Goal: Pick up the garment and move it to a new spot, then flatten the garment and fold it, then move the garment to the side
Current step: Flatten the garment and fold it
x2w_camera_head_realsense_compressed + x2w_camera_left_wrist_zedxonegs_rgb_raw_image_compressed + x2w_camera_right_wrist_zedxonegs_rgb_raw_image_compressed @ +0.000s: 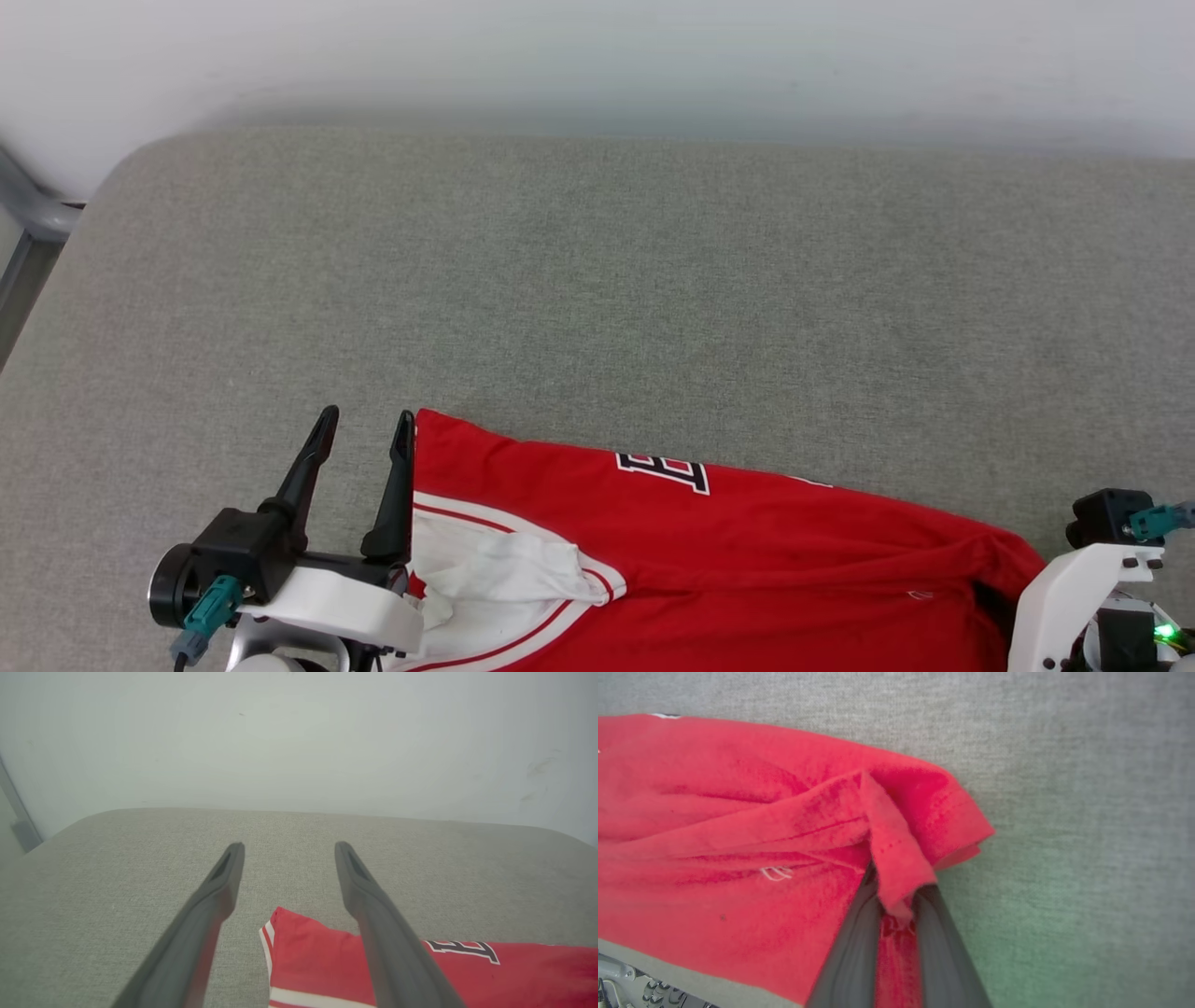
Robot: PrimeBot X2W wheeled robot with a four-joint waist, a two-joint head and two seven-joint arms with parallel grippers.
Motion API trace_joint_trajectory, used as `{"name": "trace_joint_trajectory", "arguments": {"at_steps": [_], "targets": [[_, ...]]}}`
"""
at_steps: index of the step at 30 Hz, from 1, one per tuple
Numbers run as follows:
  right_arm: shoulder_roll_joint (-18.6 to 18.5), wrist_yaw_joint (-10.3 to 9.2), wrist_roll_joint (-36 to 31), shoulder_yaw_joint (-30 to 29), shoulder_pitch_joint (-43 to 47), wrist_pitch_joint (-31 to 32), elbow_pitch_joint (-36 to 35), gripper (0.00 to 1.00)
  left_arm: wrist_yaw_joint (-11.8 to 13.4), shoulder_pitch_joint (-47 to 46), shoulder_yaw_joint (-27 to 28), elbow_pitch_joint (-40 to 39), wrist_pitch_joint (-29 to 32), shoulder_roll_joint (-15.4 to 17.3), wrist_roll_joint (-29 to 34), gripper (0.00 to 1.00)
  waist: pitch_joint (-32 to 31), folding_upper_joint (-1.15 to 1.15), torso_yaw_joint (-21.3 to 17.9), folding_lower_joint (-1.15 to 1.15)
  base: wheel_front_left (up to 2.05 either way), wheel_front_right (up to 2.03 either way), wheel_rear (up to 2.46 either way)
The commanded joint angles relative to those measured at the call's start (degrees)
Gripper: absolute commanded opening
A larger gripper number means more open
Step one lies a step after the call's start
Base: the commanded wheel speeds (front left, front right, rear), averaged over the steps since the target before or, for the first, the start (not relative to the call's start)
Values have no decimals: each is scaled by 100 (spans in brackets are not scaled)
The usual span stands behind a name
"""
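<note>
**1. Shirt position.** The shirt point(747, 551) lies on the near part of the grey padded surface point(597, 280). It stretches from my left pincer point(366, 415) across to my right wrist point(1074, 588). The red body faces up and is creased toward the right end. A white sleeve point(495, 569) with red striped trim is bunched at the left end, just beside the base of my left pincer. Dark lettering with a white outline point(665, 471) sits at the shirt's far edge. A pale wall point(597, 56) rises behind the surface.

**2. Left pincer.** My two fingers stand wide apart and hold nothing. They point away from me over the grey surface. In the left wrist view, bare grey cloth shows between the tips of my left pincer point(288, 845). The inner finger point(397, 485) runs along the shirt's left edge. I cannot tell whether it touches the fabric.

**3. Right pincer.** In the right wrist view, my right pincer point(899, 900) has its fingers drawn close together on a fold at the shirt's right end. Red fabric fills the narrow gap between them. A hemmed flap drapes over the fingertips and hides them.
</note>
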Motion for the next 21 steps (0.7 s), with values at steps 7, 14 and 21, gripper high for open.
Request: {"name": "trace_joint_trajectory", "arguments": {"at_steps": [7, 14, 21], "targets": [[-193, 7, -3, -3, -119, -8, -218, 0, -64, 204, 111, 110, -23, -84, 173, 100, -308, 0, -191, 1, 0, 0, 0], [-447, 6, -60, -683, 3, 267, -462, 0, -59, 342, 113, 199, -23, -153, 254, 100, -496, 0, -334, 1, 0, 0, 0], [-558, 7, -125, -1661, 295, 557, -662, 0, -68, 375, 109, 231, -23, -190, 315, 100, -582, 0, -401, 1, 0, 0, 0]]}}
